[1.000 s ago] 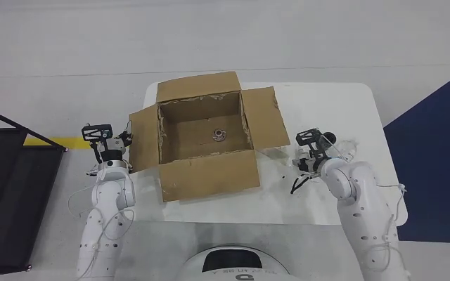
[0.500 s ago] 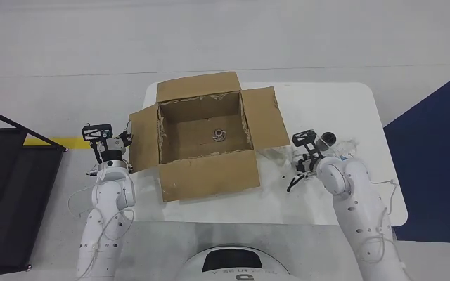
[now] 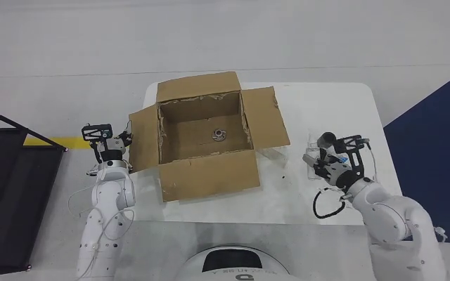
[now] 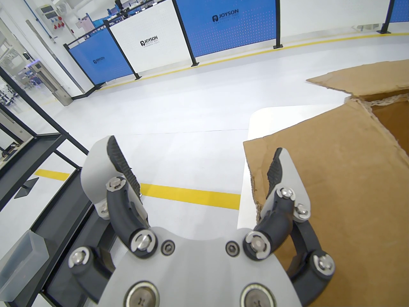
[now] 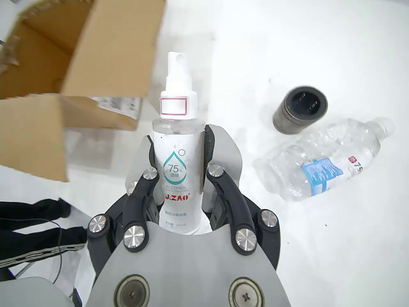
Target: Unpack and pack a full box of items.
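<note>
Finding 1, movement. One second ago the right pincer (image 3: pixel 330 159) stood close against the open box's (image 3: pixel 207 177) 3 o'clock flap. It has since drawn off toward 3 o'clock across the counter (image 3: pixel 330 105), and the arm behind it has swung outward. It now sits beside the items already laid out.

Finding 2, grip. The right pincer (image 5: pixel 177 148) is closed to the width of the spray bottle (image 5: pixel 175 119), with a pad on each side of the clear body just below the white spray head. The bottle lies along the pincer's axis, nozzle pointing away from the wrist. We cannot tell whether its base touches the counter.

Finding 3, laid-out items. A dark cylinder (image 5: pixel 300 110) lies on the counter, with a water bottle (image 5: pixel 322 161) on its side just beside it. Both are near the spray bottle and apart from it.

Finding 4, no change. The left pincer (image 4: pixel 195 154) has kept its place at the box's 9 o'clock, off the counter's edge, spread wide with nothing in it. A small metal ring (image 3: pixel 219 133) remains on the box floor.

Assessment. We judge the packing to be barely begun. The spray bottle appears bound for the box, and the ring looks to be the first piece inside. Moving the bottle off too near the water bottle could send that one rolling.
</note>
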Action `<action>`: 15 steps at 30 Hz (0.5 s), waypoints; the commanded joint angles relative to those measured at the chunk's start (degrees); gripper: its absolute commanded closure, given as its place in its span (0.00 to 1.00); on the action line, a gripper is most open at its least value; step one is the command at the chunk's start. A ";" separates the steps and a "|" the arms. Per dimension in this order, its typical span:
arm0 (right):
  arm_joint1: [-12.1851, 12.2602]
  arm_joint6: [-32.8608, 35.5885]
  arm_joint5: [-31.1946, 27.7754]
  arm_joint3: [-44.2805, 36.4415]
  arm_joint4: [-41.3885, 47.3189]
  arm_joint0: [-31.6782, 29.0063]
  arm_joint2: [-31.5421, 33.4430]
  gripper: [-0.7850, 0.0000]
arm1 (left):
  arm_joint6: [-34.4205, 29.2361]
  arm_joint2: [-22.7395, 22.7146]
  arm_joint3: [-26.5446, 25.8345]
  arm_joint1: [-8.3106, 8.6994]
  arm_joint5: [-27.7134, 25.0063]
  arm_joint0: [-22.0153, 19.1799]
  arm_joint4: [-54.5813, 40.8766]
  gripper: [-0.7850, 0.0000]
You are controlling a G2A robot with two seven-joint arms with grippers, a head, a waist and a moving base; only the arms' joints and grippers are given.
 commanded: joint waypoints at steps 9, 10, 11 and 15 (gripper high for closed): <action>0.82 10.73 3.38 -8.28 1.64 10.12 -9.11 1.00 | 0.00 0.00 0.00 0.00 0.00 0.00 0.00 0.00; 0.82 12.47 5.11 -8.28 0.49 13.00 -11.97 1.00 | 0.00 0.00 0.00 0.00 0.00 0.00 0.00 0.00; 0.78 14.10 7.08 -8.28 -0.71 16.00 -14.99 1.00 | 0.00 0.00 0.00 0.00 0.00 0.00 0.00 0.00; 0.07 19.00 15.20 -3.94 -5.23 29.10 -27.27 1.00 | 0.00 0.00 0.00 0.00 0.00 0.00 0.00 0.00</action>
